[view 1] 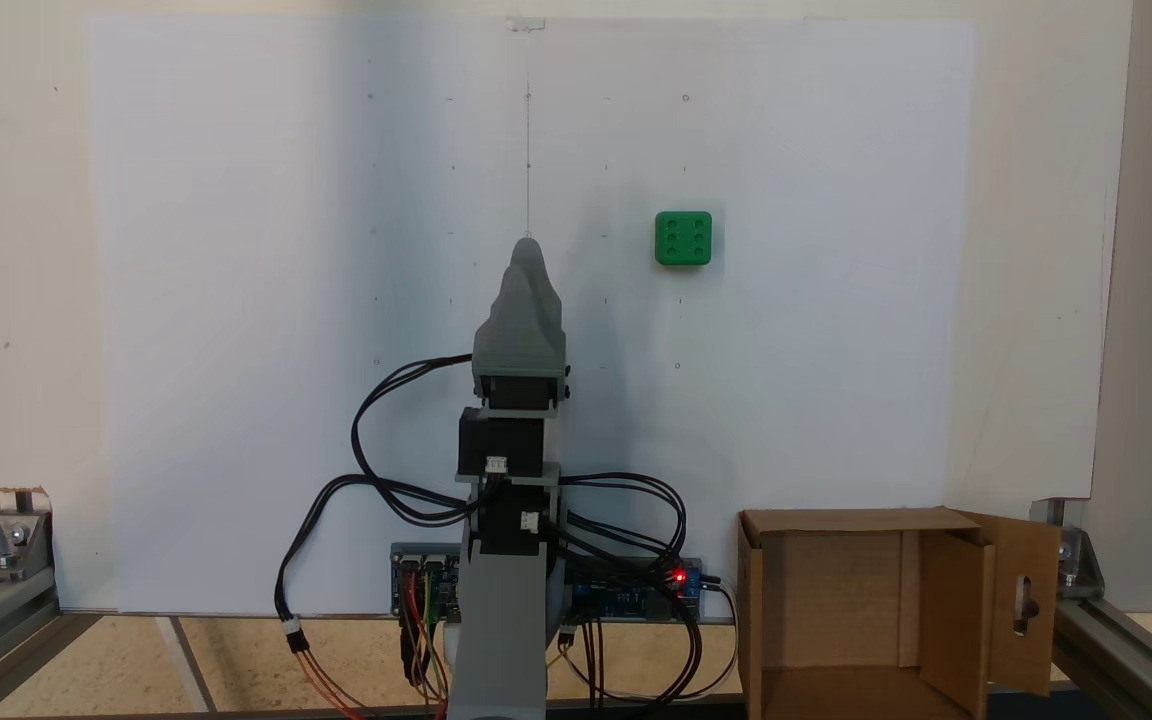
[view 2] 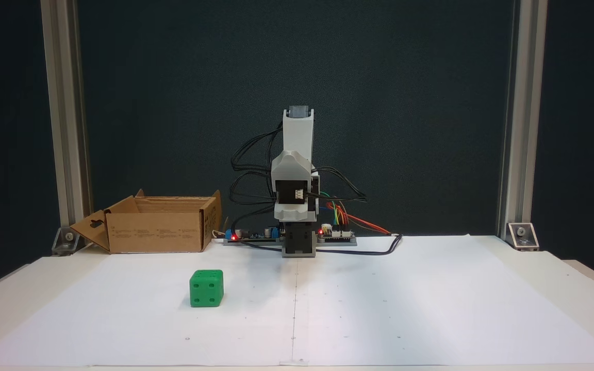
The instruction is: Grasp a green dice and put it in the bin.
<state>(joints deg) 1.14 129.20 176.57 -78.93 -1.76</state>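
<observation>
The green dice point(view 1: 683, 238) point(view 2: 206, 288) lies alone on the white sheet, six pips up in a fixed view. The bin point(view 1: 846, 520) point(view 2: 152, 232), an open brown cardboard box with a slotted side flap, stands beside the arm's base. The arm is folded over its base, and its grey gripper point(view 1: 524, 255) points forward, about as far out as the dice and to its left in that view. The jaws lie one over the other, so any gap between them is hidden. Nothing shows between them.
Control boards with lit red LEDs point(view 1: 677, 576) and loops of black cable point(view 1: 386, 440) sit around the arm's base. Aluminium frame posts point(view 2: 62, 118) stand at the table's corners. White paper point(view 1: 236, 250) covers the table.
</observation>
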